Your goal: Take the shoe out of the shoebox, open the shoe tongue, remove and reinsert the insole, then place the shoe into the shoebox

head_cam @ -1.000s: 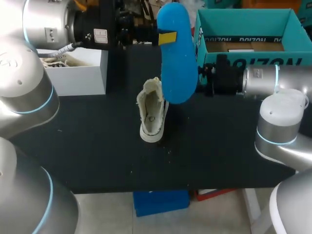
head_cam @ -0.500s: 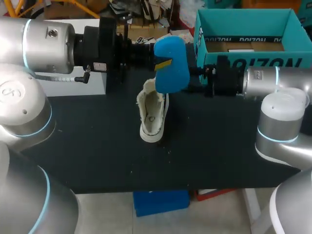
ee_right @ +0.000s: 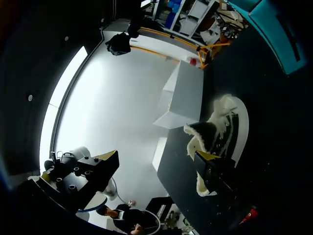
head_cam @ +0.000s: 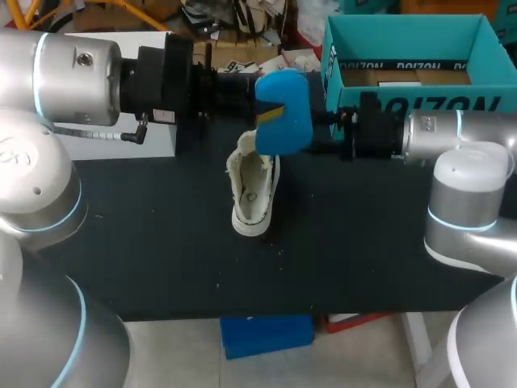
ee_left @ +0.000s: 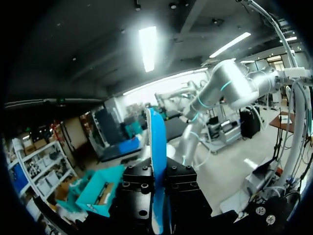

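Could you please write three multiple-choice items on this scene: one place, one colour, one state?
1. Where is the sneaker relative to the teal shoebox? A inside it; B outside it, on the black table; C balanced on its rim.
2. What colour is the insole? A red; B blue; C white.
3. The left pincer is: A open; B out of view; C shut on the insole.
1 B: it stands on the table. 2 B: plainly blue. 3 C: the left wrist view shows it clamped from both sides.
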Tool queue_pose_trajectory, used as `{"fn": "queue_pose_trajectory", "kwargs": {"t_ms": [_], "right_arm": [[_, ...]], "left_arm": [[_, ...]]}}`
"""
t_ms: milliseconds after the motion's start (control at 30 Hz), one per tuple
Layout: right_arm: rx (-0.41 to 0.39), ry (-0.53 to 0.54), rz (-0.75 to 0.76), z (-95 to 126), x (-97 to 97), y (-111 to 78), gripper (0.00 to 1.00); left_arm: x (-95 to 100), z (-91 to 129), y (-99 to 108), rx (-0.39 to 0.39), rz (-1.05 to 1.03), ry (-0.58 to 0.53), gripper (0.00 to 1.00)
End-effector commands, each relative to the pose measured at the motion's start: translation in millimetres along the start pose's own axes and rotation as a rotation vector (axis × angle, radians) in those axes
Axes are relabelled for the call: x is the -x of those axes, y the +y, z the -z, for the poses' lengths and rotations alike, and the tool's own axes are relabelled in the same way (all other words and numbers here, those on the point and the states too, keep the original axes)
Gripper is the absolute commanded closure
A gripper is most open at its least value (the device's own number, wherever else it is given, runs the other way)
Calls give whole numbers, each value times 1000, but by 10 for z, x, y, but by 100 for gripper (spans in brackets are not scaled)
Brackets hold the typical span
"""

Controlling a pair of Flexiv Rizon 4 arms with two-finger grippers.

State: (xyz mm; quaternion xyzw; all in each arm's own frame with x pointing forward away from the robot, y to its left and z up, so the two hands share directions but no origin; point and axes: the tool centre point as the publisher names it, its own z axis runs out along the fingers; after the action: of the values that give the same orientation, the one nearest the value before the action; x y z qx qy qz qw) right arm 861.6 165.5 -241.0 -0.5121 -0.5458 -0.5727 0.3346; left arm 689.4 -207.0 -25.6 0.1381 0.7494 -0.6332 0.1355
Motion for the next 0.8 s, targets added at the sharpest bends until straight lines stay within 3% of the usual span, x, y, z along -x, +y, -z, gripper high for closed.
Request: {"fn": "queue_pose_trajectory", "kwargs": {"t_ms": [33,167,200,267,333,367,433,800], "right_arm": [[4,-1,0,-14,3,-10,0],[4,-1,0,-14,3,-10,0],[4,-1,0,-14,3,-10,0],[4,-1,0,-14,3,-10,0],[4,-1,0,-14,3,-10,0],[4,-1,0,-14,3,-10,0],[4,-1,0,-14,3,-10,0],[4,-1,0,-14,3,-10,0]], "left_arm": [[-381,121,232,-62,-92,-78,100],[-633,255,414,-37,-273,-109,100],[-687,284,439,-72,-303,-116,100],[-767,339,527,-50,-353,-115,100],[-836,387,608,-75,-368,-117,100],[-859,408,658,-43,-421,-123,100],[-901,440,737,-67,-409,-122,100],[-945,467,1416,30,-550,-137,100]]}}
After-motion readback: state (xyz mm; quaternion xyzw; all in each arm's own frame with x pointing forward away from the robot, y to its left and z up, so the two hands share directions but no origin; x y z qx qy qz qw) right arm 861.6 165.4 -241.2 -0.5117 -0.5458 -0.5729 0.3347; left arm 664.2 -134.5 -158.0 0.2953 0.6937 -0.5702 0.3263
